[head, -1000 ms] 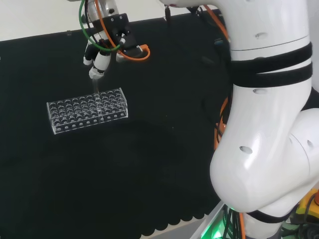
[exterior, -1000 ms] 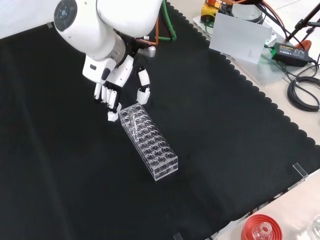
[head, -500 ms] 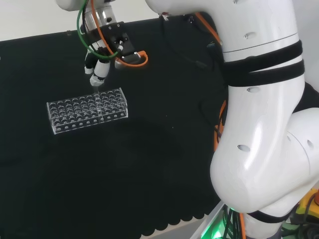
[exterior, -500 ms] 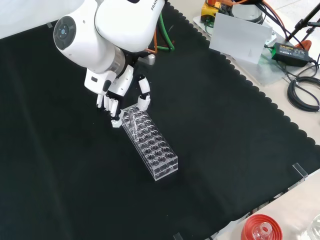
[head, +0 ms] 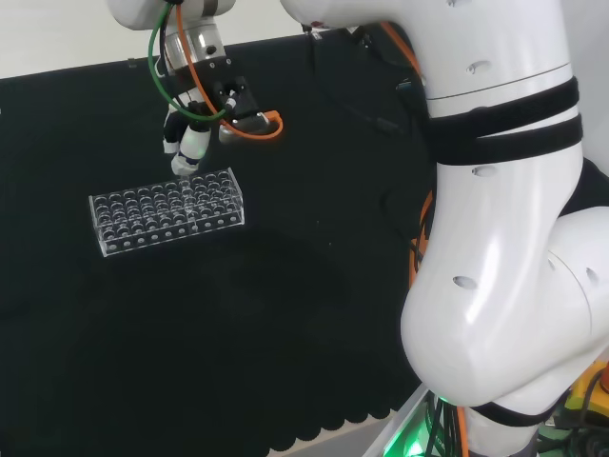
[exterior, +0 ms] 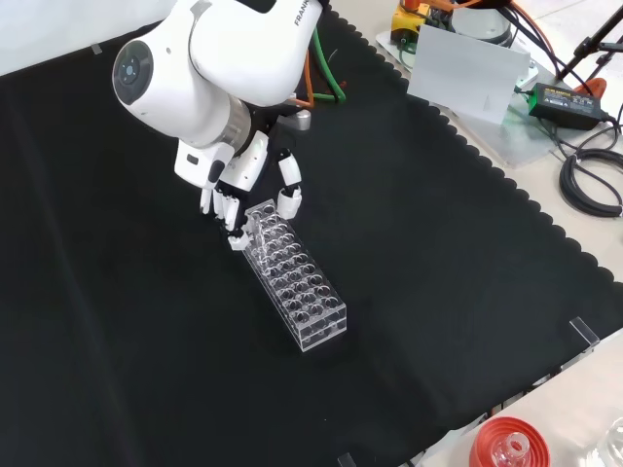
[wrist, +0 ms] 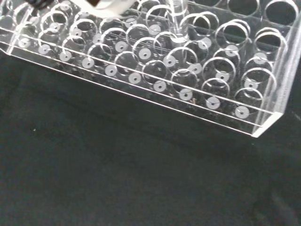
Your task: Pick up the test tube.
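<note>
On black cloth (exterior: 438, 253) — hand (exterior: 255, 190), fingers curled about the test tube (exterior: 255, 230) in its rack (exterior: 297, 282).

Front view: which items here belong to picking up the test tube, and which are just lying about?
Part of the job:
- test tube, upright in the rack's end nearest the arm
- clear rack holding it
- hand, fingers either side of the tube's top

Lying about:
- red ribbed stand at the bottom edge
- grey panel beyond the cloth
- black cables at right
</note>
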Controlling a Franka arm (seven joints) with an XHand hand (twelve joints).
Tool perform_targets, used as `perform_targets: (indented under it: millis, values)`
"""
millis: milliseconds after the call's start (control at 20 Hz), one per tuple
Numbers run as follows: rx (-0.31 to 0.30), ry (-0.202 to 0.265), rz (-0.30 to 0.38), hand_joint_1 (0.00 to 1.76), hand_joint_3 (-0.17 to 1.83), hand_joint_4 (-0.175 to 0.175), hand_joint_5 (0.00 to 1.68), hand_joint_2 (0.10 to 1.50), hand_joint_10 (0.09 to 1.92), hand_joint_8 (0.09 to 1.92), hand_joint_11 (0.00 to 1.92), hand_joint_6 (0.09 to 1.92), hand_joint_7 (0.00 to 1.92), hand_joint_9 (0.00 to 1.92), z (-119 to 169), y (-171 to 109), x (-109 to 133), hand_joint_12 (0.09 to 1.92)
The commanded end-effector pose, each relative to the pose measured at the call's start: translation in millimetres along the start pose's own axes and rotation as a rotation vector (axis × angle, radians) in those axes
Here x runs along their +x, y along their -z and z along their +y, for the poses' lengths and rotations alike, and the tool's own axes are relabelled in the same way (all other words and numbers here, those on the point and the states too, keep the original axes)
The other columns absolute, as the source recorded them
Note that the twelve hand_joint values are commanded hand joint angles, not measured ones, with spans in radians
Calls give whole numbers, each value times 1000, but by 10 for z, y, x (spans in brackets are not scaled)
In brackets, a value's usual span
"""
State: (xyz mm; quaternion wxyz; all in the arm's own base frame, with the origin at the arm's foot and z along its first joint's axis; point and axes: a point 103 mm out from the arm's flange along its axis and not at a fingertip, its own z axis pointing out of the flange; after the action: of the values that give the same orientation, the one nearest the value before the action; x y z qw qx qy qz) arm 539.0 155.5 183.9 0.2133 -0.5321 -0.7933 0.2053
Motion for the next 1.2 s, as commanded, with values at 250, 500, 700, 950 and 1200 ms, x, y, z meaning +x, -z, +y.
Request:
perform_targets:
  millis: [250, 500, 700, 950, 1200]
  values:
    - [-40, -15, 1, 926, 628, -131, 412, 693, 797, 814, 430, 716, 896, 761, 68, 50, 76, 1429]
    - [-88, -70, -17, 999, 694, -173, 605, 655, 730, 768, 578, 819, 1082, 956, 104, 81, 83, 1368]
    - [-108, -99, -13, 1051, 723, -175, 715, 627, 688, 733, 673, 845, 1202, 1078, 129, 95, 77, 1332]
    - [-118, -115, -4, 1078, 730, -175, 749, 602, 671, 706, 714, 854, 1265, 1128, 195, 105, 99, 1319]
    - [-140, -140, 13, 1122, 737, -175, 804, 583, 649, 656, 767, 837, 1331, 1177, 253, 81, 101, 1288]
